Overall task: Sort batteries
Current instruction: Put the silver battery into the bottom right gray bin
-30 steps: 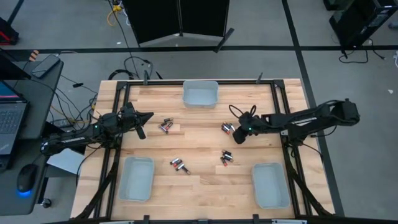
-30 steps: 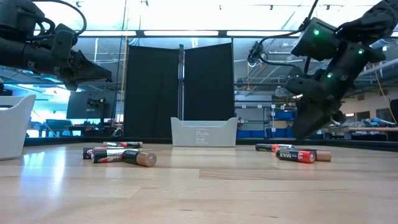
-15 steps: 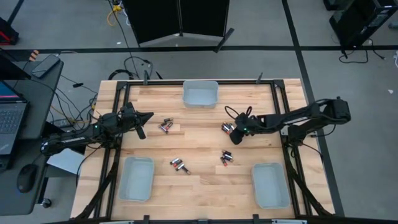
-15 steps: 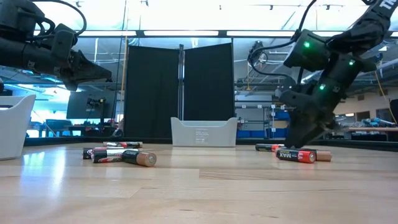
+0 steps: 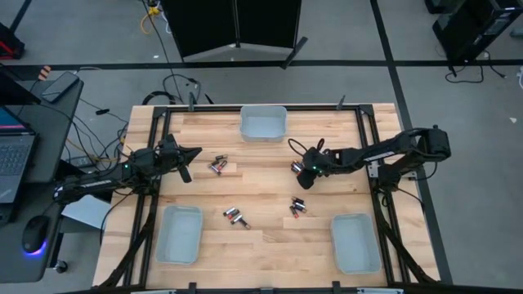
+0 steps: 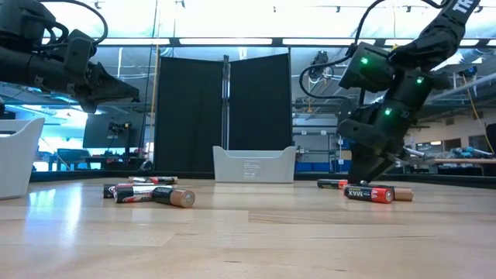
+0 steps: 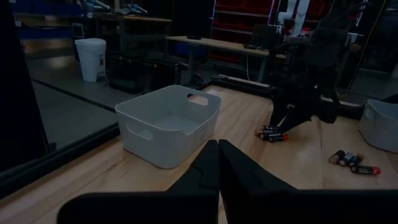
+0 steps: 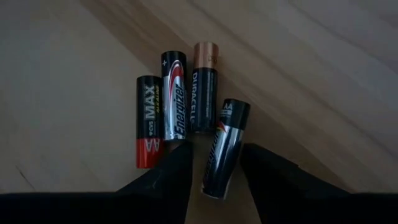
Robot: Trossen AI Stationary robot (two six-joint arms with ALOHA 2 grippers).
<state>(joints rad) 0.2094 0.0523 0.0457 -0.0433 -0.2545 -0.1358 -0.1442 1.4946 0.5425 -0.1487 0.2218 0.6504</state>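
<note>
Four batteries lie close together on the wood at the table's right middle (image 5: 298,167): a red-and-black one (image 8: 149,124), two black ones (image 8: 175,99) (image 8: 224,149) and a black one with a copper end (image 8: 204,87). My right gripper (image 8: 214,169) (image 5: 304,173) slants down over them, open. Its fingers (image 8: 171,174) stand on either side of the nearest black battery's end, and no touch shows. My left gripper (image 5: 193,153) (image 7: 217,155) waits shut and level at the table's left, above the wood.
More batteries lie in groups at the left middle (image 5: 217,165), near middle (image 5: 235,217) and right of centre (image 5: 297,208). Pale trays stand at the far middle (image 5: 263,124), near left (image 5: 179,234) and near right (image 5: 355,242).
My right gripper has gone toward the table's left edge and down, onto the cluster of four batteries, tipping steeper as it came. The batteries have stayed where they lay.
</note>
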